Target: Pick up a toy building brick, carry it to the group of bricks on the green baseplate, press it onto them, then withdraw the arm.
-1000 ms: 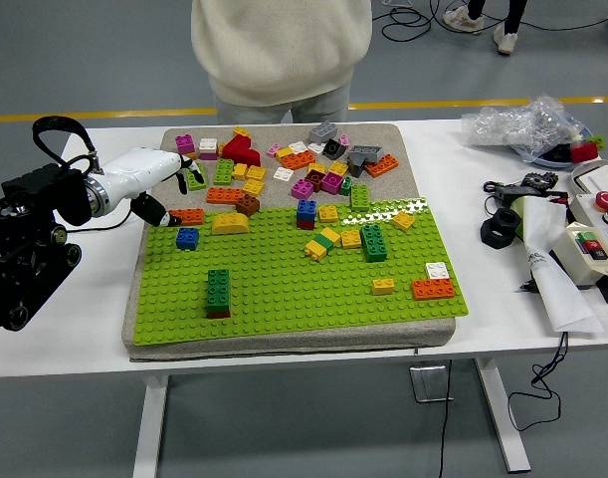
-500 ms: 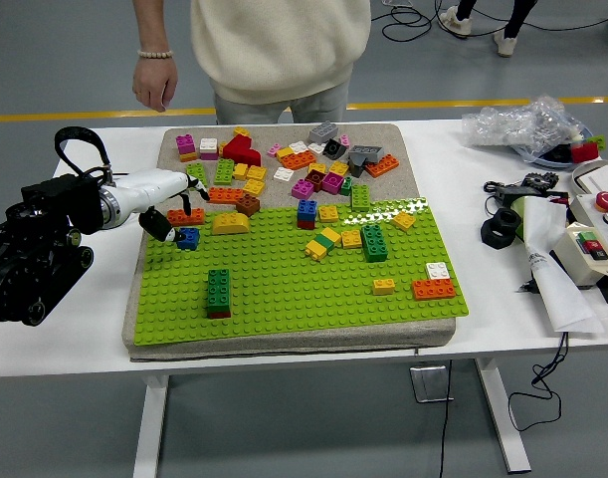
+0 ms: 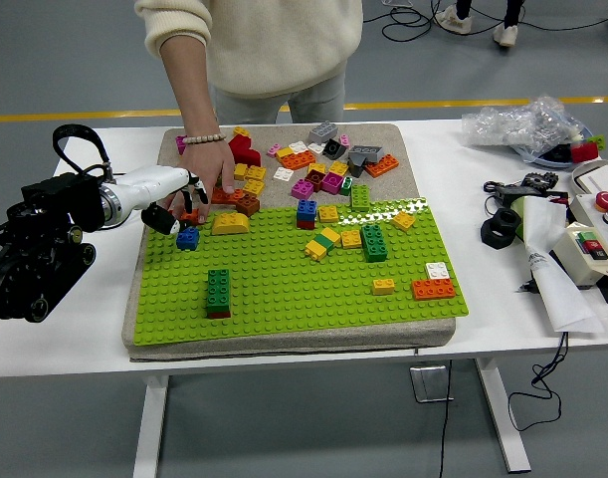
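The green baseplate [image 3: 284, 289] lies on a grey mat [image 3: 144, 329]. Bricks stand on it: a green stack [image 3: 218, 292], a blue brick [image 3: 187, 238], a blue-on-red stack [image 3: 306, 213] and a dark green block [image 3: 373, 241]. Loose bricks [image 3: 313, 164] are piled on the mat behind it. My white left hand [image 3: 176, 209] hovers at the plate's far left corner, open, just above the blue brick and a partly hidden orange brick [image 3: 189, 215]. A person's hand [image 3: 208, 174] reaches down onto the loose bricks right beside my fingers [image 3: 192, 191]. No right arm shows.
On the table's right side lie black parts [image 3: 503, 227], a control box with buttons [image 3: 592, 244], white paper [image 3: 557, 284] and a plastic bag [image 3: 522, 127]. The person stands at the far edge, behind the mat.
The person's arm has come down from the table's far side onto the loose bricks next to my left hand. My left hand moved toward the plate's corner earlier and has barely shifted since.
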`<state>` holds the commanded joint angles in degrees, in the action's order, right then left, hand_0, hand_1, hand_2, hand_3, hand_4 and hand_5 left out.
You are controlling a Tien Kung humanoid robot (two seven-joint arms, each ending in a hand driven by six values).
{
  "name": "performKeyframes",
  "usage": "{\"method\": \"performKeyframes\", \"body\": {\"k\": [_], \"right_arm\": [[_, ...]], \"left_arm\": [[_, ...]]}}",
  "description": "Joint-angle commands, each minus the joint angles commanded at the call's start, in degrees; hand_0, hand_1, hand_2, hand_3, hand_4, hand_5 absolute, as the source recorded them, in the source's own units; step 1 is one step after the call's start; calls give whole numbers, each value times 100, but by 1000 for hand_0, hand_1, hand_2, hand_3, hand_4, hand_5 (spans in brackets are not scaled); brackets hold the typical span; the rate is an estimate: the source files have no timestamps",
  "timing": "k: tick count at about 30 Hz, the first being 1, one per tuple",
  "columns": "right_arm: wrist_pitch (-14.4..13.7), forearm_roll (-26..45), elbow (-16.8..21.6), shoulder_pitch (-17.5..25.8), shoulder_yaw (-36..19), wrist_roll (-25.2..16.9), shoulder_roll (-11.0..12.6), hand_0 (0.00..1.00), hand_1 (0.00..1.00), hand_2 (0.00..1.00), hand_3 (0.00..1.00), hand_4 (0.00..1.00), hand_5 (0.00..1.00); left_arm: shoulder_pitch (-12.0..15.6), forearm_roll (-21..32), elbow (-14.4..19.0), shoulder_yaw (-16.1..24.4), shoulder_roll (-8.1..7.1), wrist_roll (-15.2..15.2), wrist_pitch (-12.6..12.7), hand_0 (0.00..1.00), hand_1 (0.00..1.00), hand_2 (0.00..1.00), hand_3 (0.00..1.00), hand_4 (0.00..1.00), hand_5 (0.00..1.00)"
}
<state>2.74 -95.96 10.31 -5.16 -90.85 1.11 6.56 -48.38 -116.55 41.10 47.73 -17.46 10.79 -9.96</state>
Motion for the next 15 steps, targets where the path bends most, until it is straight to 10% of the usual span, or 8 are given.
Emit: {"method": "performKeyframes", "body": {"k": [15], "right_arm": [[3, -22, 0, -9, -8, -1, -4, 771, 690, 741, 764, 998, 769]], "left_arm": [[-23, -154, 10, 43, -18, 41, -488, 896, 840, 698, 843, 956, 69]]}}
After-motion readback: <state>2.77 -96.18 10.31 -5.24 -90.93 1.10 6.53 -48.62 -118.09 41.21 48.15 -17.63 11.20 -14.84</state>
